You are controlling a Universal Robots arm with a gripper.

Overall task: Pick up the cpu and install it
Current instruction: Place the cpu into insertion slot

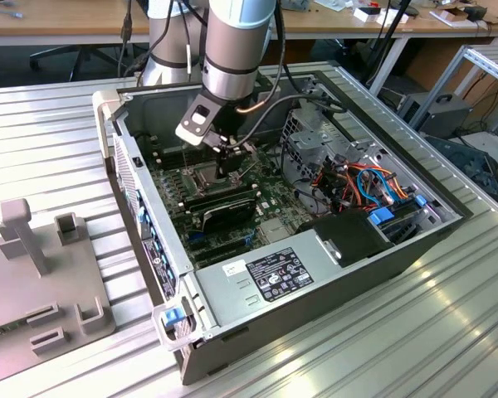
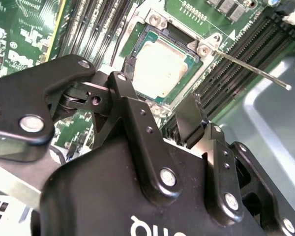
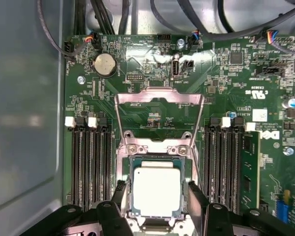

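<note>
1. The gripper (image 3: pixel 155 187) is partly open inside the computer case (image 1: pixel 232 340), its black fingers (image 3: pixel 119 189) set on either side of the cpu (image 3: pixel 156 192) with a gap left at each.
2. The cpu is seated flat in the socket (image 3: pixel 157 147), pale face up.
3. The socket's metal frame (image 3: pixel 160 98) is swung open above the motherboard (image 3: pixel 226 83).
4. The socket is flanked by memory slots (image 3: pixel 91 162).
</note>
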